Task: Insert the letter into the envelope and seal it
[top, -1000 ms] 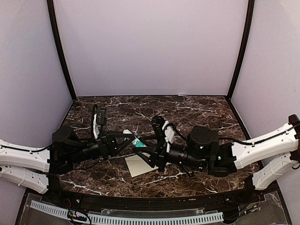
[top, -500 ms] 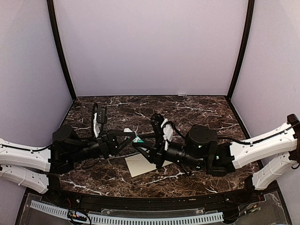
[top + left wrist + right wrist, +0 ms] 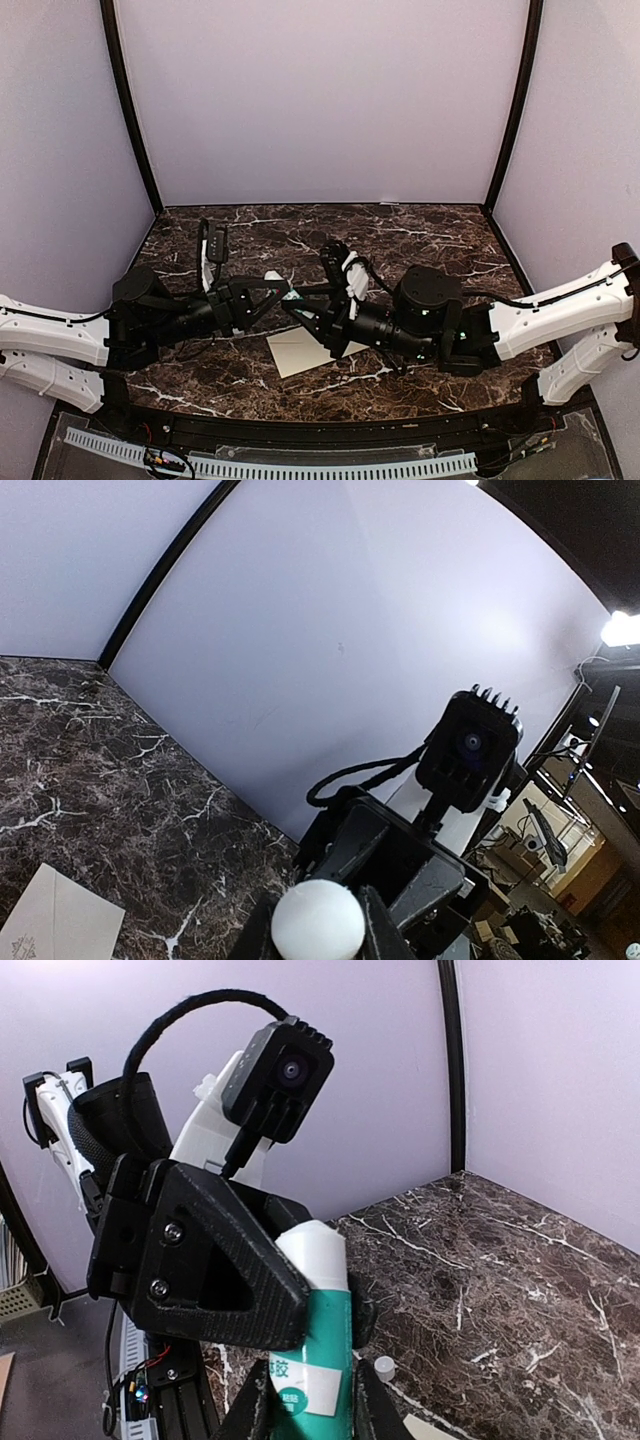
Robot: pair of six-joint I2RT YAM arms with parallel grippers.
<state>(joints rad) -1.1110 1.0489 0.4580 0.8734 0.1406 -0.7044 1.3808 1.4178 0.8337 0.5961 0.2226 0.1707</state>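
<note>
Since the earlier frames the right pincer point(image 3: 303, 313) has crept a little to the left and away from the near edge, closing up on the left pincer point(image 3: 280, 293), which has hardly shifted. The two now meet nose to nose above the middle of the dark marbled counter point(image 3: 420, 240), both on one glue stick point(image 3: 291, 298).

In the right wrist view, the right pincer's two fingers press on either side of the tube's teal-labelled part, narrowed down onto it. The left pincer's black finger lies against the white section of the tube further along. In the left wrist view the tube's round white end sits squeezed between the left pincer's fingers, so that pincer too is clamped on the glue stick, with the right arm's wrist camera facing it just beyond.

A small white cap point(image 3: 384, 1365) lies on the counter near the tube, apart from it.

The envelope point(image 3: 298, 352) lies flat on the counter just below and in front of the two pincers, nearer the front edge, touched by neither. A small emblem point(image 3: 20, 946) shows on it in the left wrist view. Whether the letter is inside it cannot be told.
</note>
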